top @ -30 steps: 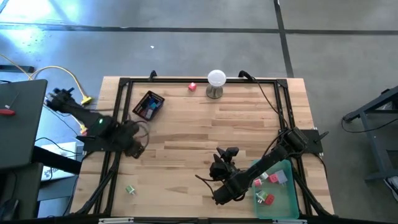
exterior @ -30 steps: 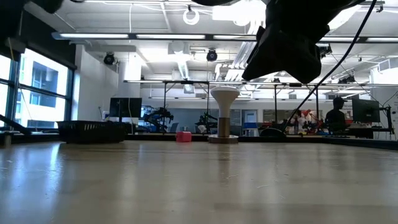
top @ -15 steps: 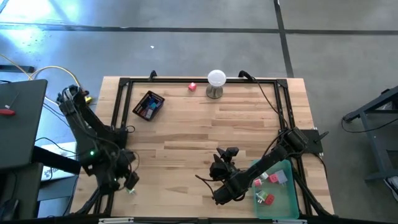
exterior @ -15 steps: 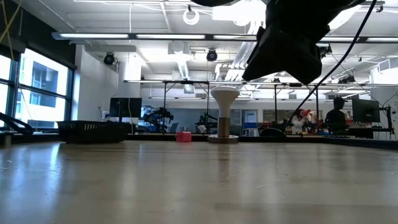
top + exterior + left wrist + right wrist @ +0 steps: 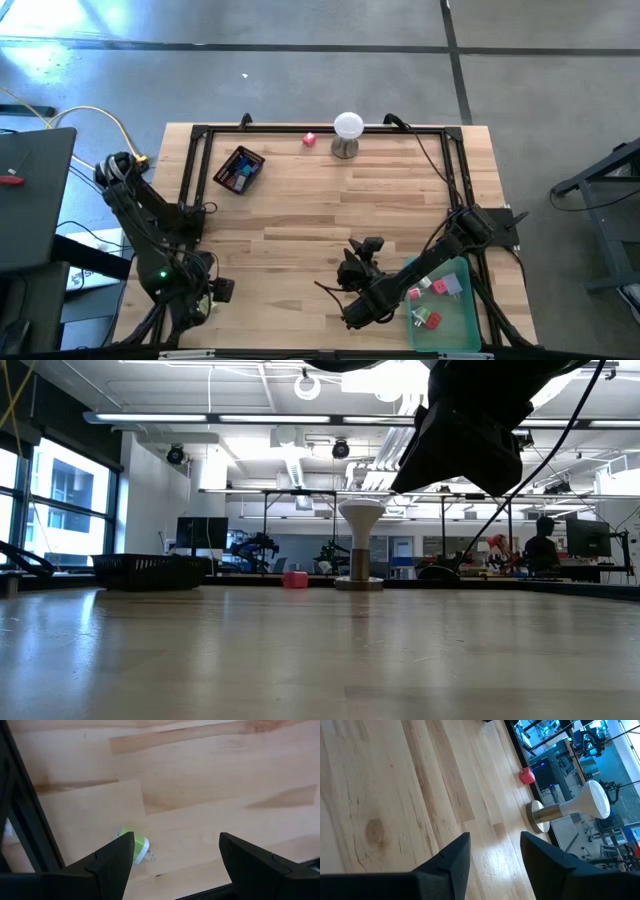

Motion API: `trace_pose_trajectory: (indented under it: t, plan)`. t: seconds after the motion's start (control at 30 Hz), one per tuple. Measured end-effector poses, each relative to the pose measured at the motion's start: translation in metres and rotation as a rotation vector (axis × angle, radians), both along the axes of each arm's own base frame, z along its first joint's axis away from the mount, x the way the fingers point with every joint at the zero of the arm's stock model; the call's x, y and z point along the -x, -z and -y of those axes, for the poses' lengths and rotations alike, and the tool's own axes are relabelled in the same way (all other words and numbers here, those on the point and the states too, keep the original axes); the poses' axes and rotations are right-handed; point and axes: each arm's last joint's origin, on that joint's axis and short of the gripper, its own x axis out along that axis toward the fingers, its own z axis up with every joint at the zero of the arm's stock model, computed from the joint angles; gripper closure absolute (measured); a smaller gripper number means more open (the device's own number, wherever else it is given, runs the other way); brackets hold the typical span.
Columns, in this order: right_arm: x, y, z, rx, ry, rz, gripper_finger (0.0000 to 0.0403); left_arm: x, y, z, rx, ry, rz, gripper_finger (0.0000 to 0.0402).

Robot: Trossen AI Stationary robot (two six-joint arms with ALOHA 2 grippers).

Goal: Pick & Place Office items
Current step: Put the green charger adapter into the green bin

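Left wrist view: my left claw (image 5: 172, 857) hangs open, empty, over the green plug (image 5: 135, 848), bench (image 5: 330, 220) seven o'clock.

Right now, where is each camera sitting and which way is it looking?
High view: above the table, looking straight down; both arms show.
Low view: at tabletop height, looking level into the room; a dark arm hangs at the top.
Left wrist view: on the left arm, looking down past the left end effector at a green plug.
Right wrist view: on the right arm, looking past the right end effector across the boards.
Shared: the white ball on a stand and red piece appear in high, low and right wrist views.
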Motion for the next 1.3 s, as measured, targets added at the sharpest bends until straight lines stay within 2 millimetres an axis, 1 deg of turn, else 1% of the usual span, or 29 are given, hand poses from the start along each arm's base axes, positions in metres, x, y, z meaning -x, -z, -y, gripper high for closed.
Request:
trace_pose_trajectory:
  t: [0.17,0.27,0.33,0.5,0.63,0.73,0.83,0.9,1.17,1.23,1.3]
  plan:
    - [0.000,0.000,0.000,-0.001,0.000,0.001,0.0243,-0.005,0.008,0.006,-0.001,-0.018,-0.012,0.0119]
    - [0.000,0.000,-0.001,-0.001,-0.002,0.000,0.0243,-0.006,0.011,0.011,0.032,-0.007,-0.047,0.0119]
    - [0.001,0.000,-0.001,0.001,-0.005,-0.003,0.0243,-0.006,0.013,0.014,0.047,0.027,-0.065,0.0119]
    - [0.003,0.000,-0.004,0.003,-0.021,-0.021,0.0243,-0.009,0.012,0.011,0.012,0.166,-0.060,0.0119]
    - [0.003,0.000,-0.005,0.002,-0.022,-0.019,0.0243,-0.018,0.012,0.005,-0.041,0.421,-0.053,0.0123]
    - [0.002,0.001,-0.006,-0.007,-0.024,-0.007,0.0243,-0.027,0.012,0.000,-0.062,0.699,-0.039,0.0130]
    - [0.000,0.001,-0.006,-0.016,-0.023,0.007,0.0243,-0.030,0.012,-0.001,-0.086,0.991,-0.017,0.0135]
    - [0.000,0.001,-0.006,-0.017,-0.022,0.008,0.0243,-0.027,0.012,0.001,-0.097,1.152,0.003,0.0135]
    - [-0.006,0.001,-0.001,-0.042,-0.008,0.011,0.0243,-0.013,0.012,0.010,-0.240,1.650,0.103,0.0135]
    - [-0.008,0.002,0.000,-0.056,-0.009,0.004,0.0243,-0.008,0.013,0.013,-0.292,1.731,0.121,0.0135]
    - [-0.010,0.002,0.000,-0.071,-0.014,0.002,0.0243,-0.004,0.013,0.016,-0.324,1.772,0.136,0.0135]
